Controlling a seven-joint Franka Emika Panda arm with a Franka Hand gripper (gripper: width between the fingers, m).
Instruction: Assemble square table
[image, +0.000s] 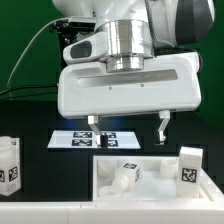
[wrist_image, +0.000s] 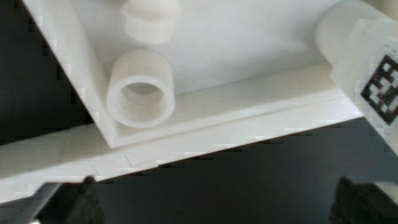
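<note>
- Gripper (image: 128, 128): jaws spread most of the way, nothing between them. It hangs over the front rim of the tabletop slab (image: 155, 180).
- The slab lies flat on the black table (image: 40, 150), rim up, at the front of the exterior view and towards that view's right.
- Step in hand, my guess: approach for a pick, either the slab edge or a leg. Can't tell which yet.
- To do it well: come straight down and keep the target centred between the fingers (wrist_image: 71, 195). If taking the rim, one finger goes inside and one outside. Close only once low enough, or the smooth plastic may slip.
- Wrist view shows a round corner socket (wrist_image: 143, 95) just inside the rim. Keep the fingertips off it.
- A tagged leg (image: 189, 166) stands upright at the slab's corner on the exterior view's right, close to that side's finger, so there's a risk of knocking it over.
- Another leg (image: 9, 166) stands at the exterior view's far left, well apart and no obstacle.
- A small tagged piece (image: 122, 174) sits inside the slab. Can't tell if it's loose or seated.
- The marker board (image: 80, 138) lies flat behind the slab. Don't touch it.
</note>
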